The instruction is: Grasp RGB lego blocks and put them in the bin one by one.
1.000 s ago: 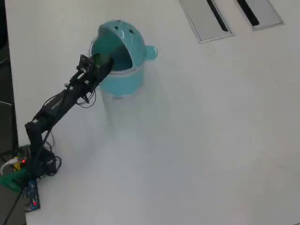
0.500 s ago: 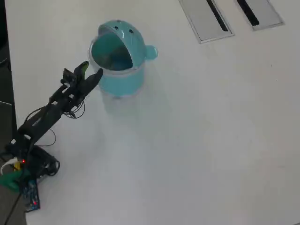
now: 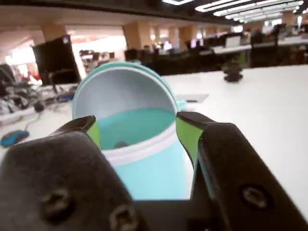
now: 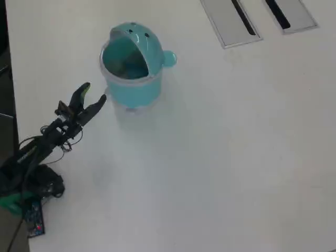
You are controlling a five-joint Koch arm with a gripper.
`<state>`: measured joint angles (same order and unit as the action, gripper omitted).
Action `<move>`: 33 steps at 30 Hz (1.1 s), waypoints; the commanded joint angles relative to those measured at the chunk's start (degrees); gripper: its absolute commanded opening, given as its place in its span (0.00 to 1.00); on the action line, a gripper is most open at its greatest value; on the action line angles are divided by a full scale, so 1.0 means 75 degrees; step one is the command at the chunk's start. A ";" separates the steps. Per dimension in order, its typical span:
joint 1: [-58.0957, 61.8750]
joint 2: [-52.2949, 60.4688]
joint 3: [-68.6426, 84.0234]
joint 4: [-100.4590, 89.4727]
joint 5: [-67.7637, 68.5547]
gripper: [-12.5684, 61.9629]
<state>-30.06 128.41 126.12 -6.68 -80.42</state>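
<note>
In the wrist view we see our claw (image 3: 137, 127) with its two black, green-tipped jaws spread apart and nothing between them. Framed in the gap stands the round teal plastic bin (image 3: 139, 144) with its domed hood and paler rim, on the white surface (image 3: 250, 96); a small dark shape lies inside it, too blurred to name.

In the overhead view the claw (image 4: 93, 93) hangs with jaws apart at about 8 o'clock from the bin (image 4: 136, 84), near it but not touching. Two grey slotted panels (image 4: 226, 21) lie at 2 o'clock, well apart. We cannot make out any blocks.
</note>
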 commanded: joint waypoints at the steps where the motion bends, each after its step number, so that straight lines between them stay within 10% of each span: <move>1: 0.0117 0.0480 -0.0117 -0.0422 0.0434 0.56; 33: 0.2766 0.0938 0.4676 -0.4582 0.6574 0.61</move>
<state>-10.02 131.22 162.86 -34.28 -33.40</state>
